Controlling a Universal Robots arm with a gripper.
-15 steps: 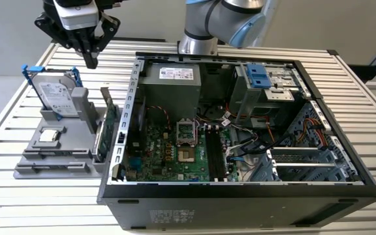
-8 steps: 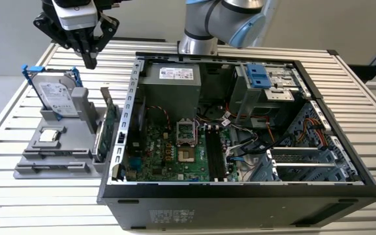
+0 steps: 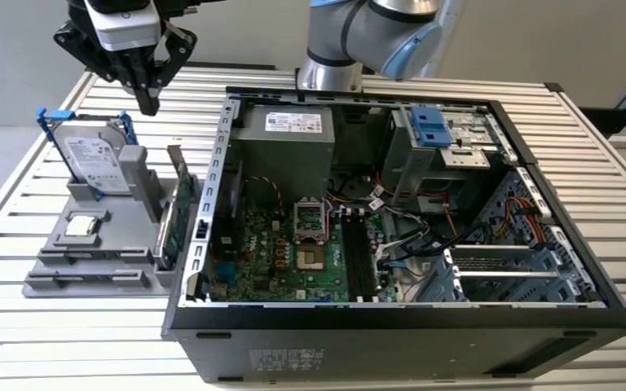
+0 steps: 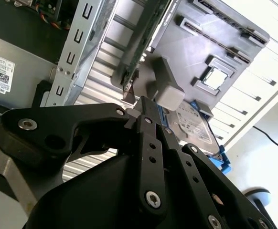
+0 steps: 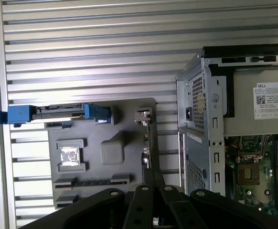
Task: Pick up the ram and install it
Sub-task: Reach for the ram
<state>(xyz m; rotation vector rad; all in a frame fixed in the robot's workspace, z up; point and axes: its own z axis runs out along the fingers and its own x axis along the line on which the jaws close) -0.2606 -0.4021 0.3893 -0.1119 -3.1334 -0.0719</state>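
My gripper (image 3: 150, 104) hangs high over the back of the grey parts holder (image 3: 95, 236), at the exterior view's left, fingers pointing down. The fingers are shut together with nothing between them, as both wrist views show (image 5: 153, 175) (image 4: 146, 104). A thin dark strip (image 5: 92, 181) sits edge-up in a slot at the holder's near end and looks like the ram; it also shows in the second wrist view (image 4: 215, 34). The gripper is well above it and apart from it.
A silver hard drive in a blue bracket (image 3: 87, 155) and a green expansion card (image 3: 182, 204) stand in the holder. The open computer case (image 3: 400, 204) lies to the exterior view's right, its motherboard (image 3: 291, 252) and black memory slots (image 3: 354, 252) exposed. The table top (image 3: 74, 326) is slatted metal.
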